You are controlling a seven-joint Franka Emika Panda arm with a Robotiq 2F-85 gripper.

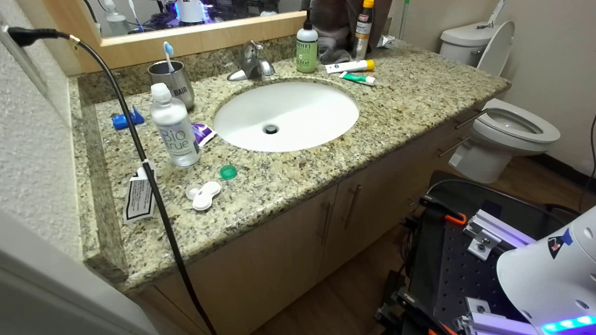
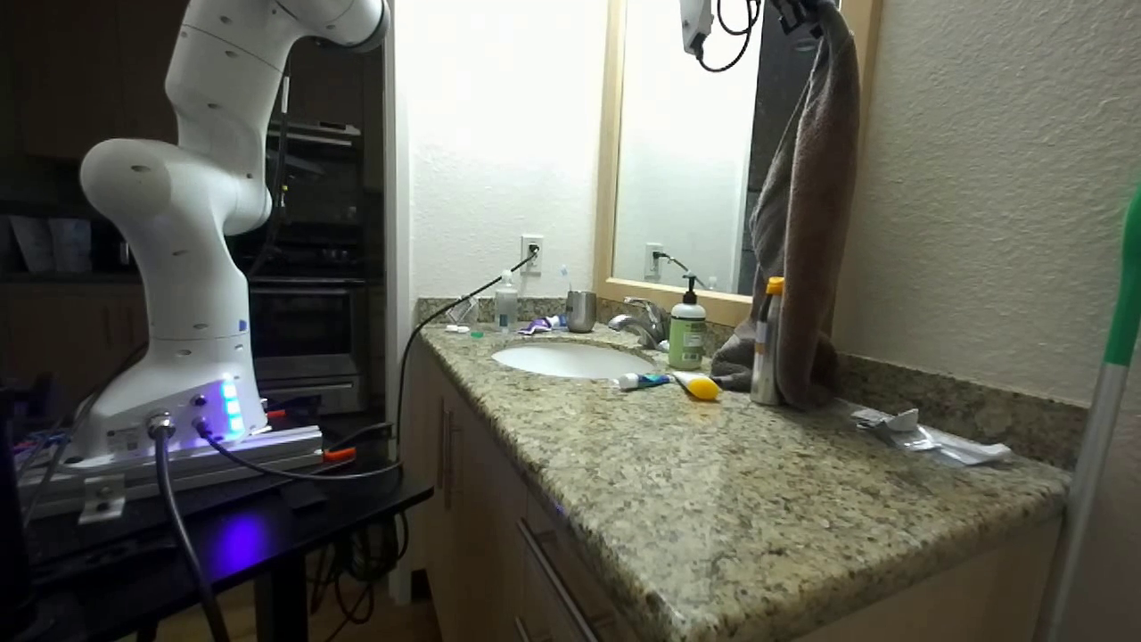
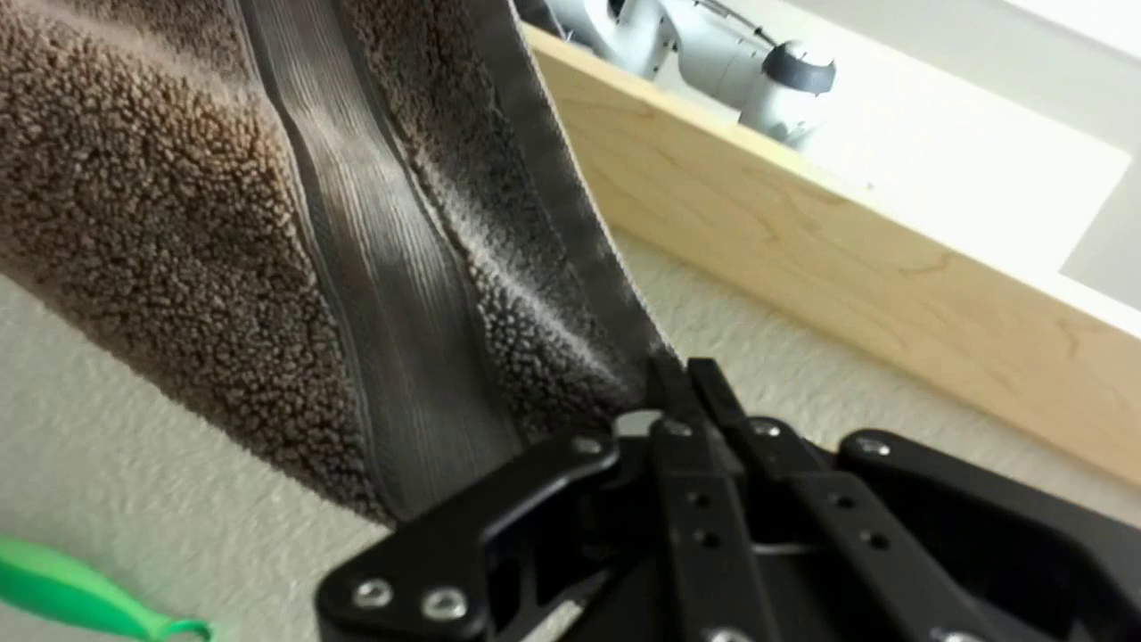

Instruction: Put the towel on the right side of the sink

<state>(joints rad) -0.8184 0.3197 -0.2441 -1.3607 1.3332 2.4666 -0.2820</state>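
Note:
The grey-brown towel [image 2: 824, 196] hangs from my gripper [image 2: 802, 16] in a long vertical drape. Its lower end rests on the counter [image 2: 642, 499] against the back wall. It also shows at the back in an exterior view [image 1: 333, 21]. In the wrist view my gripper's fingertips [image 3: 691, 374] are close together at the towel's edge [image 3: 401, 267], with the cloth running off to the upper left. The white oval sink [image 1: 321, 114] shows in both exterior views [image 2: 570, 360]; the towel stands beyond it, past the soap bottle. The gripper is out of view in an exterior view.
A spray can [image 2: 764, 348] stands right against the towel. The green soap bottle [image 2: 686, 334], a yellow-capped tube [image 2: 698, 385] and a small green tube [image 1: 357, 78] are nearby. A crumpled wrapper [image 2: 931, 439] and a green-handled pole [image 2: 1119, 294] are beyond. The mirror frame [image 3: 802, 223] is close.

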